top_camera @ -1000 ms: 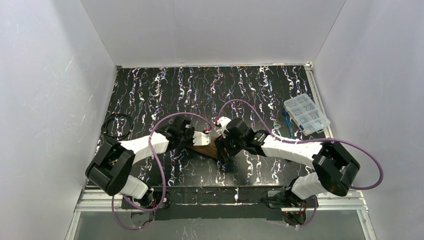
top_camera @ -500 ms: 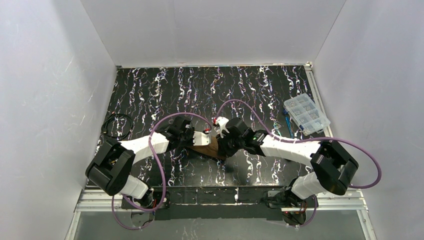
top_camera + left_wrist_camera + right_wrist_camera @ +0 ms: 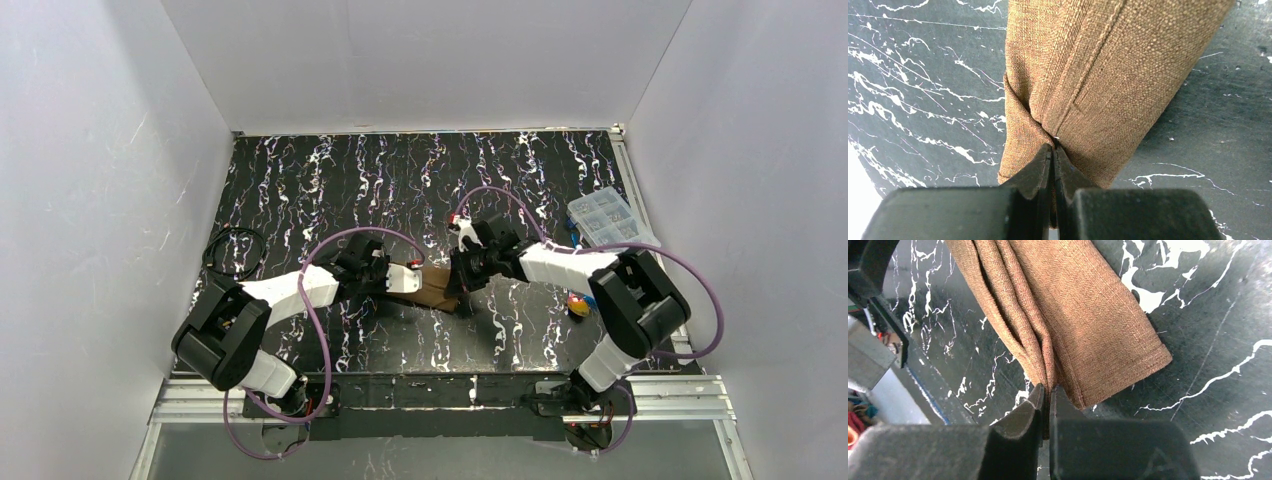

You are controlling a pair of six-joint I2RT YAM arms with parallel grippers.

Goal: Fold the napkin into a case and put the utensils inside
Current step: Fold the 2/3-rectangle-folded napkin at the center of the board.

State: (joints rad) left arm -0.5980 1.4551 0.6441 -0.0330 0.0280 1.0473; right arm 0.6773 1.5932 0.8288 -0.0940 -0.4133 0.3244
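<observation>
In the top view, the napkin (image 3: 432, 290) is folded into a narrow brown strip. It lies in the middle of the bench (image 3: 400, 180), between the two arms. The left tool (image 3: 408, 283) has its left end and the right tool (image 3: 457, 290) has its right end. One second ago the right tool stood apart over the cloth; now it is clamped on it. The right elbow has swung inward and now hides part of the clear box (image 3: 600, 215).

In the left wrist view, the fingers are pressed together on a small pinch of the fold. I judge that this thin bite can slip if the arms pull apart.

In the right wrist view, the fingers grip only the edge of the inner layers, and the wide outer flap stays free. If the tool lifts, this flap can fall open and undo the fold.
</observation>
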